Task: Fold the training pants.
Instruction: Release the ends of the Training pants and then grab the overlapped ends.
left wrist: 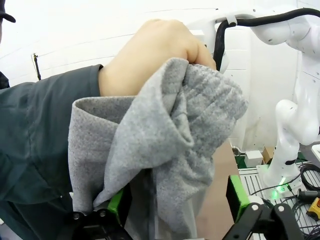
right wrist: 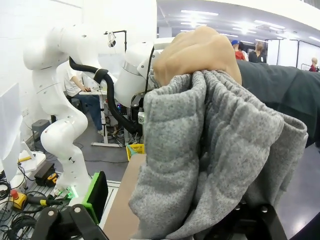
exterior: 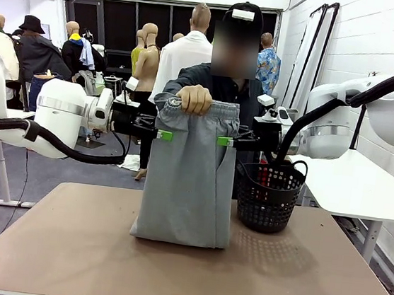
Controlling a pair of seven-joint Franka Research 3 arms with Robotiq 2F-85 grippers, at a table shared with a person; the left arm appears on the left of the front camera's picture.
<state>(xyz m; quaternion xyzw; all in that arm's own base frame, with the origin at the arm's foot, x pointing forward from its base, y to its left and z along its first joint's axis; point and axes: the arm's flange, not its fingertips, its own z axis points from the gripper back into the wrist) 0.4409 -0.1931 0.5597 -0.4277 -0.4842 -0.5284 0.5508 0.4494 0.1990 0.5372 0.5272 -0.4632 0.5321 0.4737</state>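
Centre frame, a person's hand [exterior: 194, 99] bunches the waistband so the light grey jersey training pants [exterior: 189, 182] hang onto the brown table [exterior: 65, 246]. The left tool [left wrist: 176, 202] and right tool [right wrist: 177, 207] gape wide around the cloth, seemingly gripping nothing.

Front faces person [exterior: 221, 90]; wrists flank training pants [exterior: 189, 182].

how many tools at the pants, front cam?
2. Left tool at the training pants' left edge, right tool at their right edge, both just below the waistband.
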